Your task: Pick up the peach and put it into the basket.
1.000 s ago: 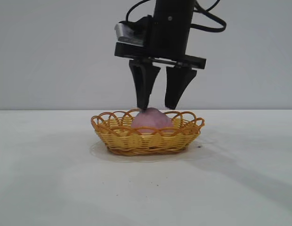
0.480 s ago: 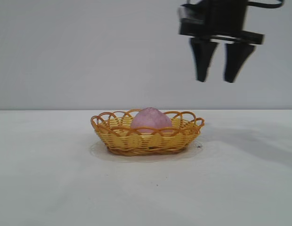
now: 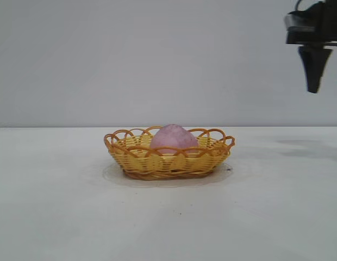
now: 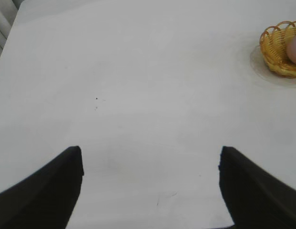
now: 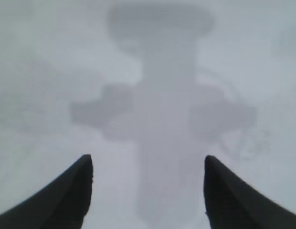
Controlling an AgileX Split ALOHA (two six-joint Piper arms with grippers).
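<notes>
The basket (image 3: 169,155) sits on the counter (image 3: 60,217) with the peach (image 3: 173,139) inside it, its top showing above the looped rim. My right hand (image 5: 148,191) hangs high, well off to the side, fingers spread and empty. My left hand (image 4: 150,188) is open too, over bare counter far from the basket.

Peach (image 3: 173,137) in basket (image 3: 168,162), mid-table (image 3: 60,206).
</notes>
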